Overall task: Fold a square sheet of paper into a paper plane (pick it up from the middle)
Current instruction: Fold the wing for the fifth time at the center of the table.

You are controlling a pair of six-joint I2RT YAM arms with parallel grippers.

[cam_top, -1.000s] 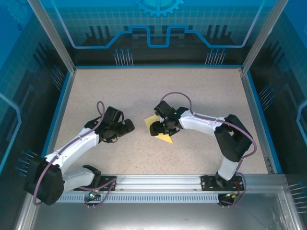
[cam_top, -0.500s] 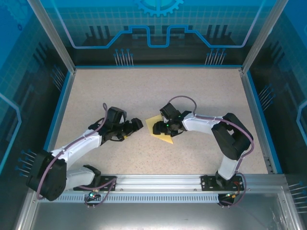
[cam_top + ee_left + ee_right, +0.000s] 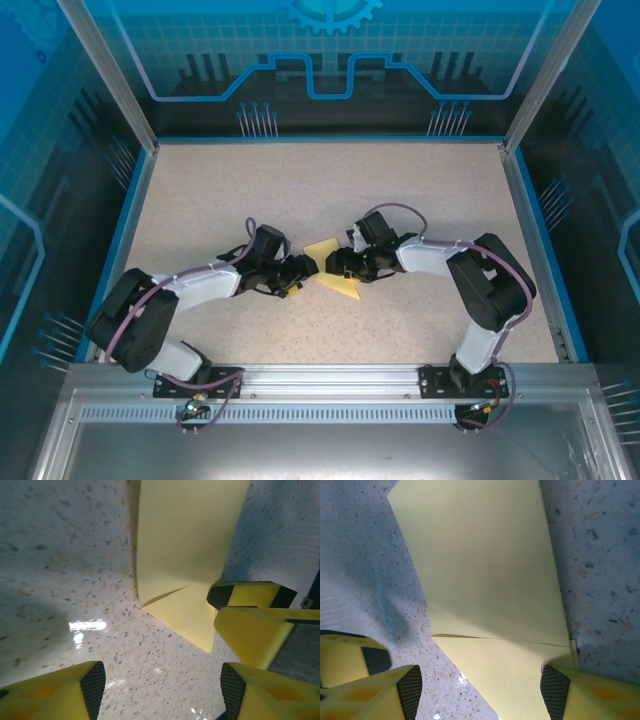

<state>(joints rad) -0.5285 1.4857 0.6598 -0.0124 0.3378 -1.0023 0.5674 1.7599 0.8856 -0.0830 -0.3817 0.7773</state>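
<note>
Midway across the desk (image 3: 220,190), the yellow paper sheet (image 3: 343,287) lies flat and partly folded between both arms. The left tool (image 3: 160,692) is spread with nothing in it, just short of the folded tip. The right tool (image 3: 477,690) is spread too, one fingertip (image 3: 570,690) on the sheet's edge. I'd pin firmly there while the left tool creases slowly.

Speckled beige table (image 3: 300,190), blue-edged; folded yellow paper sheet (image 3: 323,249) lying at centre, one crease showing.
</note>
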